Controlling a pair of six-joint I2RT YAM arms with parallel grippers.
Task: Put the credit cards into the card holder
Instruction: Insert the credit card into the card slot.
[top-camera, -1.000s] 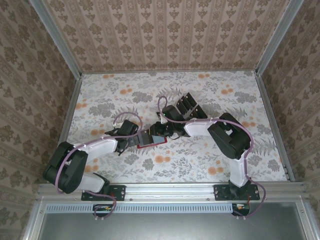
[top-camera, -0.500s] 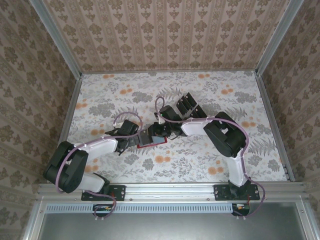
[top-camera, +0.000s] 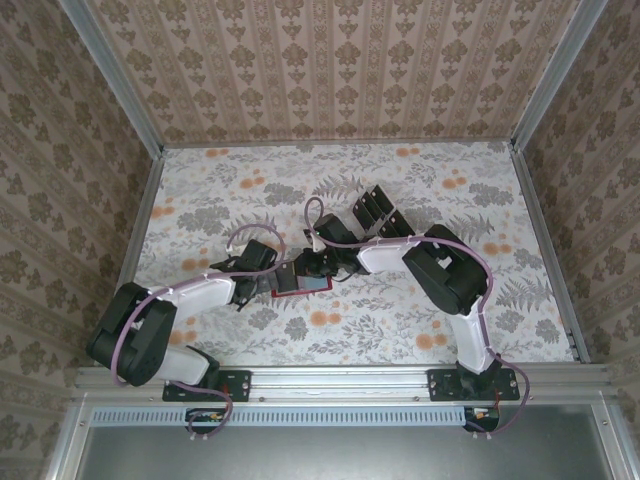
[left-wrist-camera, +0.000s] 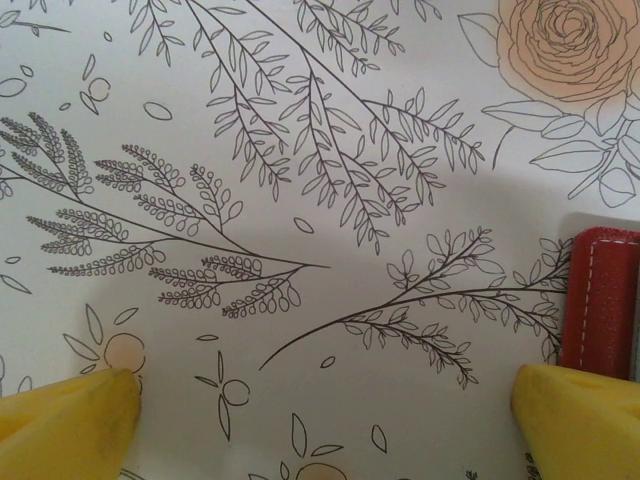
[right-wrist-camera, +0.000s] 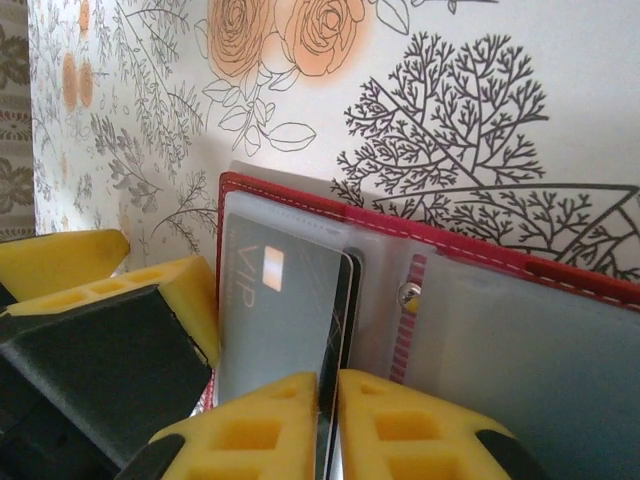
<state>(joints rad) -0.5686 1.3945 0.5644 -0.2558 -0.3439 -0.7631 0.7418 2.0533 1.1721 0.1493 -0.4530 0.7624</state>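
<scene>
Left arm (top-camera: 190, 295) is stretching low across the floral-print table (top-camera: 425, 329). Left jaws are standing fully apart, gripping nothing. The yellow fingertip pads (left-wrist-camera: 70, 410) are sitting wide over bare table, and the one on the wallet side is just beside a stitched red edge. That edge belongs to the small red leather-like folding card holder (left-wrist-camera: 600, 300), which is lying open and flat mid-table with its clear plastic sleeves facing up.

Right jaws are pinching nearly closed on a thin dark glossy credit card (right-wrist-camera: 280, 310) marked VIP, yellow pads (right-wrist-camera: 420, 430) clamping its near edge. The card's far end is lying at the holder's left sleeve; can't tell how far in it's sitting.

Dark slotted rack (top-camera: 375, 208) is standing just behind the right wrist, apart from the card holder. Right arm (top-camera: 450, 275) is folding in from the right.
</scene>
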